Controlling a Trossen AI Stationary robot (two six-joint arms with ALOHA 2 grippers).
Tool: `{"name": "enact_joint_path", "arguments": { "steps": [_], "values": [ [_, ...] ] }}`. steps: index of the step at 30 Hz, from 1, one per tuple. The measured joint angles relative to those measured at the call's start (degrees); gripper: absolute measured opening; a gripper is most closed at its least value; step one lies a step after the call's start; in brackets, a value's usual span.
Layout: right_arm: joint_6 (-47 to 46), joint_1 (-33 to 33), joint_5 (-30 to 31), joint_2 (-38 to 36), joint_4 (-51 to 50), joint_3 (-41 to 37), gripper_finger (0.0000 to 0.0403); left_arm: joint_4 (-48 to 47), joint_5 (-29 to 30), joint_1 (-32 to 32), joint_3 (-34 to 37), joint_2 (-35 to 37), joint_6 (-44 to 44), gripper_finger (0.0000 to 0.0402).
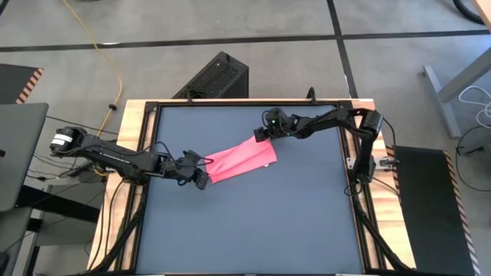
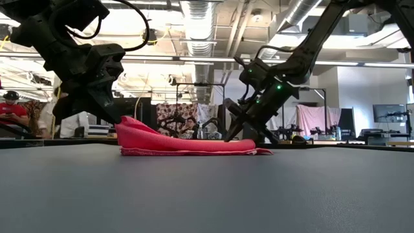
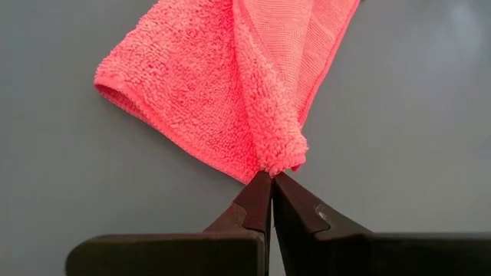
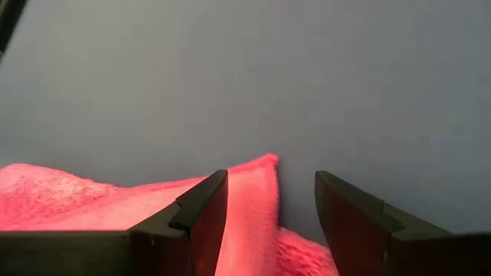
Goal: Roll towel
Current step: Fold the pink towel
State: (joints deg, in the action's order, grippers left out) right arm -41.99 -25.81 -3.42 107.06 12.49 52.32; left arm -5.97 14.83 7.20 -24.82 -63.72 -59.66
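- Your towel [image 1: 242, 159] lies near the middle of the dark grey table [image 1: 253, 230], a little toward the far side, stretched as a folded pink strip running from the left arm's end up to the right arm's end.
- Seen from table height, the towel [image 2: 184, 142] is mostly flat, with a raised hump at the end by the left arm and a thin edge tapering out at the other end.
- Your left gripper [image 1: 201, 178] sits at the near-left end of the strip. Its fingers are pressed together and pinch a gathered corner of the towel [image 3: 230, 84], with the cloth fanning out from the fingertips [image 3: 261, 188].
- That pinched corner is lifted slightly off the table; the rest of the cloth spreads down onto the surface beyond it.
- Your right gripper [image 1: 261, 136] is at the far-right end of the strip, low over the table. Its fingers [image 4: 203, 207] stand spread apart.
- In the right wrist view, the towel's edge [image 4: 253, 192] lies between those spread fingers, close by one and apart from the other; you cannot tell from here whether either finger touches the cloth.
- Beyond the table, a person [image 2: 11, 110] in a red top sits in the room at the far left of the low view.
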Motion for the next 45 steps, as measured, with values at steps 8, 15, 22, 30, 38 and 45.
{"name": "enact_joint_path", "arguments": {
  "steps": [8, 15, 22, 30, 38, 45],
  "values": [
    [-0.2, 0.8, -1.7, 0.3, 0.7, 1.2, 0.0212, 0.0, 0.4, 0.0, 0.0, 0.0, -0.1, 0.0],
    [-0.2, 1.9, -1.4, 0.3, 0.4, 1.3, 0.0191, 0.1, 0.5, 0.0, 0.0, 0.0, -0.1, 0.0],
    [-0.2, 1.2, -1.1, 0.3, 0.4, 1.3, 0.0114, 0.1, -0.4, 0.0, 0.0, 0.0, -0.2, 0.0],
    [0.0, 0.9, -1.1, 0.3, 2.9, 1.3, 0.0019, 0.1, -0.7, 0.0, 0.0, 0.0, -0.2, 0.0],
    [-0.1, 1.0, -1.3, 0.0, 6.7, 1.3, 0.0021, 0.1, 1.5, 0.0, 0.0, 0.0, -0.2, 0.0],
    [-0.1, 0.6, -0.9, -0.3, 9.4, 1.3, 0.0016, -1.0, 7.2, -1.1, 0.0, 0.0, -1.6, 0.0]
  ]
}}
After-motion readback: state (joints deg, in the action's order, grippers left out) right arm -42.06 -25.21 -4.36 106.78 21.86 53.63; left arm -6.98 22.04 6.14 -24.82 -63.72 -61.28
